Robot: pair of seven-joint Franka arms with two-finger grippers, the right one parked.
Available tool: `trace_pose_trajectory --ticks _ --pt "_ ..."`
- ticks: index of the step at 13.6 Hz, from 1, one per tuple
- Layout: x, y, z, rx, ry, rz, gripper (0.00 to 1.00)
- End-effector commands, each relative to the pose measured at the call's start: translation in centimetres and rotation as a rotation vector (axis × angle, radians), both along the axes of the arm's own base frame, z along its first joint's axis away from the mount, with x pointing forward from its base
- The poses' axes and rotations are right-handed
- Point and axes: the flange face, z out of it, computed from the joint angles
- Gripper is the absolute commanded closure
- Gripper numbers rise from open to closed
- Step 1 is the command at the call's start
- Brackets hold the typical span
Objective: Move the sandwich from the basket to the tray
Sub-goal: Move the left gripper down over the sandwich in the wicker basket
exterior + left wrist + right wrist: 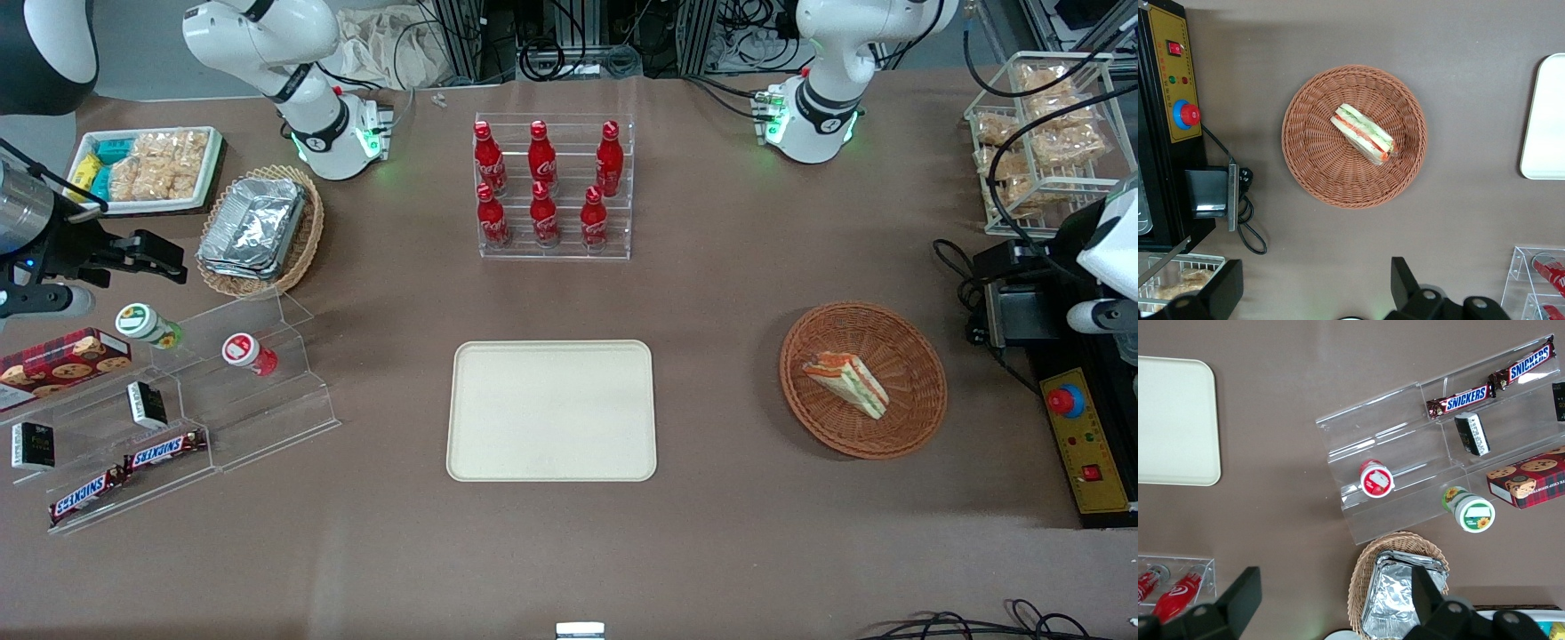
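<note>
We see the sandwich (846,382) lying in the basket (916,418) at the right of the front frame, well apart from the bare tray (551,411) at centre. Our tool (1315,287) hangs released above the worktop (711,293), near the basket.

One sandwich (847,381), two wicker baskets (862,380), six cola bottles (543,182), two Snickers bars (164,452)

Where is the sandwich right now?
The sandwich lies in the basket, toward the working arm's end of the table, beside the bare tray; the open end effector hovers above.
</note>
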Motion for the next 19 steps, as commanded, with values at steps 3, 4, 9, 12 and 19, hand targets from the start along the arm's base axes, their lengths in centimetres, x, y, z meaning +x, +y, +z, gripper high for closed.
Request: trace_pose_trajectory --ticks 3,4,9,12,19 --pt "0.1 -0.1 0.2 -0.022 -0.031 -0.015 0.01" --pt "0.2 -0.2 0.0 -0.023 -0.028 -0.016 0.01" --pt "1.0 -1.1 -2.5 -0.005 0.054 -0.034 0.01" --pt "1.0 -1.0 -5.5 -0.015 0.171 -0.072 0.01" --pt "1.9 0.7 -14.7 -0.018 0.171 -0.051 0.01"
